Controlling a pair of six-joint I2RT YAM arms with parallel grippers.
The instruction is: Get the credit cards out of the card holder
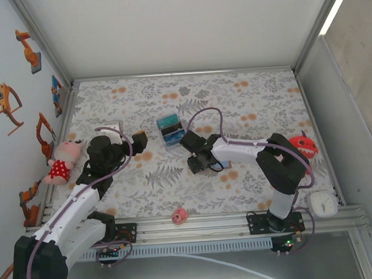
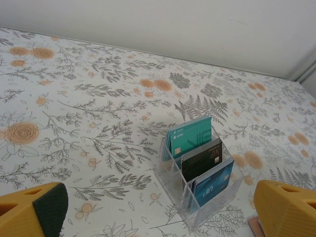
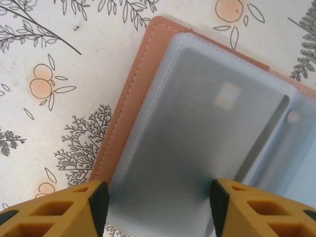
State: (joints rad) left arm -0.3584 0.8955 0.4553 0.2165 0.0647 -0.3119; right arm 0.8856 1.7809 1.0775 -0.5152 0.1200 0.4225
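Cut off at 3 and 6 o'clock in the right wrist view: small tan-brown leather-like folding wallet (image 3: pixel 129 106), lying open and flat on the flowered tablecloth (image 3: pixel 49 49), with its stitched brown edge showing from 9 to 12 o'clock. Across its inside, a frosted pale blue-grey plastic pocket (image 3: pixel 143 163). Through the pocket, only dimly, one greyish card (image 3: pixel 217 133) with a pale chip patch, colour and print too blurred to read. Right gripper (image 3: pixel 157 207) poised over that pocket, yellow fingers (image 3: pixel 54 212) partly spread at 6 o'clock. Touching the pocket or not: impossible to tell. Seen from above, wallet mostly masked under that gripper, near table centre. At 11 o'clock from there, a clear plastic stand (image 2: pixel 170 180) holding three stacks of thin plastic credit cards (image 2: pixel 202 160) upright: teal, black, blue. Left gripper (image 2: pixel 158 217) spread wide, holding nothing, at 9 o'clock of the stand.
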